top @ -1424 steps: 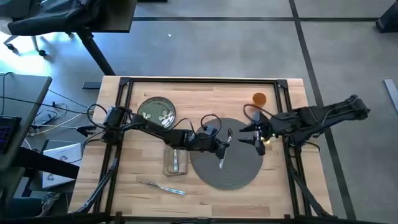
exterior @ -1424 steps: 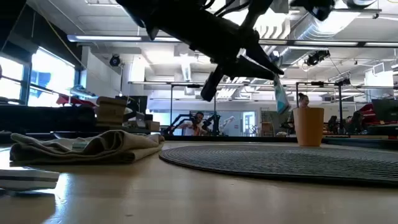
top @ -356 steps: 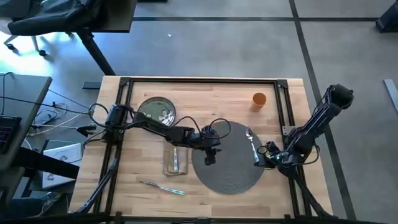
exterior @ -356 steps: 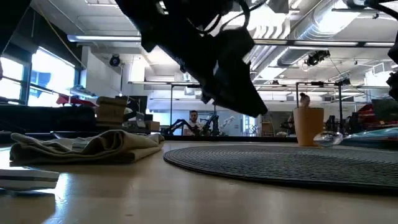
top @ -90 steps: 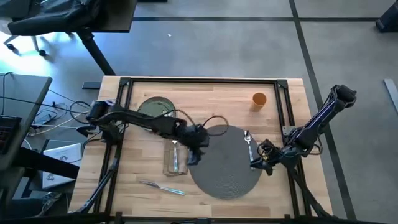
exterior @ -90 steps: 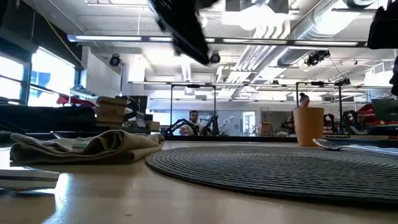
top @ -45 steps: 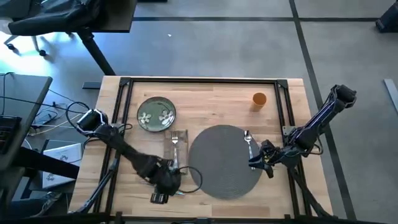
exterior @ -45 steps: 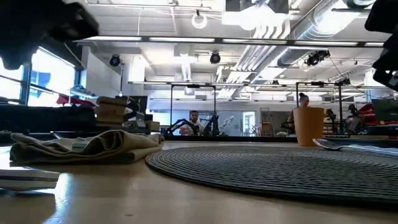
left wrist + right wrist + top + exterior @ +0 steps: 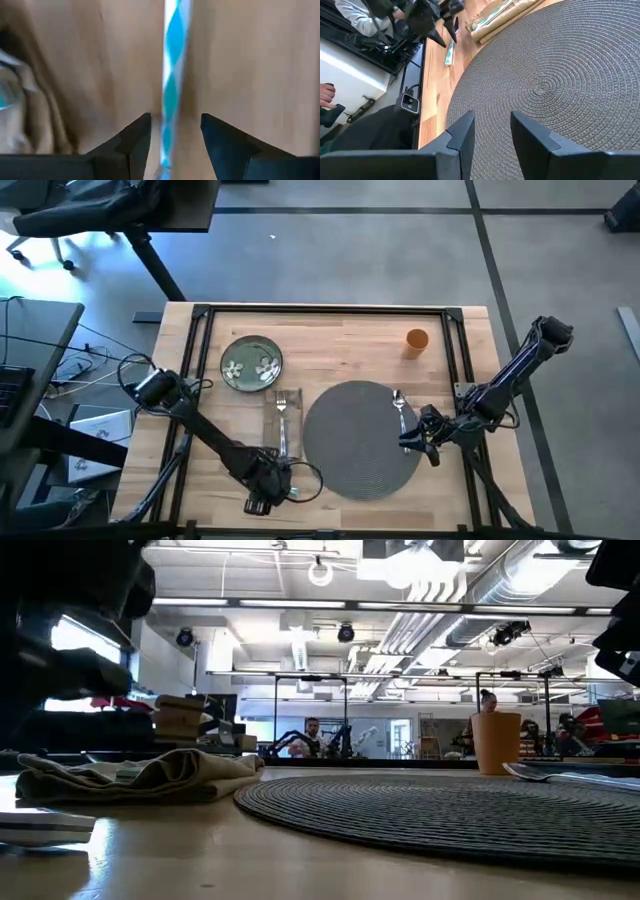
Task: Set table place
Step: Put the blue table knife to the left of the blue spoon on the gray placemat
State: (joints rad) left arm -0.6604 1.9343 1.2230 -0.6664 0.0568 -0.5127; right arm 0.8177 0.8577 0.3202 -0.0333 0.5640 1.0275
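Note:
A piece of cutlery with a blue-and-white striped handle (image 9: 172, 75) lies flat on the wooden table (image 9: 330, 330) near its front edge. My left gripper (image 9: 172, 120) hovers low over it, open, one finger on each side of the handle; whether they touch it does not show. The round grey mat (image 9: 362, 438) lies at the centre right, with a spoon (image 9: 400, 405) on its right edge. My right gripper (image 9: 407, 440) stands open beside that edge, over the mat (image 9: 545, 90). A beige napkin (image 9: 283, 425) with a fork lies left of the mat.
A green floral plate (image 9: 250, 365) sits at the far left and an orange cup (image 9: 416, 340) at the far right. Black rails (image 9: 462, 370) run along the table's sides. Bare wood lies between the plate and the cup.
My left gripper has swung from above the napkin and the mat's left edge toward the table's near edge. It has come down over the striped cutlery piece there. The mat, napkin, spoon and my right gripper have kept their places.

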